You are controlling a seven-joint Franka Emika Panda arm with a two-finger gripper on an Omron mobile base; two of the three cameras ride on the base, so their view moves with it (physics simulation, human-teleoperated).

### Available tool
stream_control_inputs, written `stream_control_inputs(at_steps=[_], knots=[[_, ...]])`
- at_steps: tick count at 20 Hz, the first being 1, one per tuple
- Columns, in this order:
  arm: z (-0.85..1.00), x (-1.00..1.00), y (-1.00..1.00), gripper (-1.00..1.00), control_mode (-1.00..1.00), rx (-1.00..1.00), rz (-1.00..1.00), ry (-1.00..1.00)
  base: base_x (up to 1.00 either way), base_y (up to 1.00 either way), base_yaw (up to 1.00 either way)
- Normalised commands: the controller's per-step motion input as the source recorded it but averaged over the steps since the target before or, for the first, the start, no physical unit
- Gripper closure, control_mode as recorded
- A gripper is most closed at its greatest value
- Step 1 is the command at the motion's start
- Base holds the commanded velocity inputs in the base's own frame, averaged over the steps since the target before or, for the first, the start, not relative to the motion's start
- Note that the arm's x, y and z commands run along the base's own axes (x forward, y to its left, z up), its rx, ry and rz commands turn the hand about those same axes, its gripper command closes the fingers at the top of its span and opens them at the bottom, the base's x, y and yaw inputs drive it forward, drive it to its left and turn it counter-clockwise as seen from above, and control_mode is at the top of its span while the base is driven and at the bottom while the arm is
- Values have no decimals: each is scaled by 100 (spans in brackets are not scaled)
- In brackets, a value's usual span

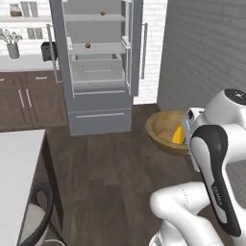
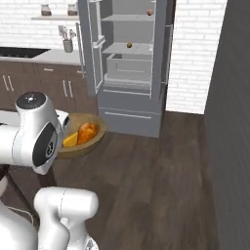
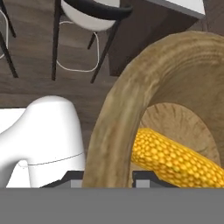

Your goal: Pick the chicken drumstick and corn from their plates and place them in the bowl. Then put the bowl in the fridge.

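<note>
My gripper is shut on the thick rim of the wooden bowl, one fingertip inside and one outside. The bowl hangs above the dark floor, in front of the arm's hand. Inside it lie the yellow corn and the golden-brown chicken drumstick, side by side. Ahead stands the grey fridge with its doors open, pale shelves and a drawer showing. The plates are out of view.
A white counter with a black stool is at the near left. Dark cabinets run left of the fridge. A grey wall closes the right side. Two small round items sit on the fridge shelves.
</note>
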Motion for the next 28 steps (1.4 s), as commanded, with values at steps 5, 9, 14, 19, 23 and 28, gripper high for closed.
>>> stream_control_inputs(at_steps=[5, 9, 14, 19, 23, 28], knots=[[0, 0, 0, 100, 100, 0, 0, 0, 100, 2, -4], [0, 0, 0, 100, 100, 0, 0, 0, 100, 13, 0], [0, 0, 0, 100, 100, 0, 0, 0, 100, 17, 0], [0, 0, 0, 100, 100, 0, 0, 0, 100, 43, 0], [0, 0, 0, 100, 100, 0, 0, 0, 100, 32, 10], [0, 0, 0, 100, 100, 0, 0, 0, 100, 0, 17]])
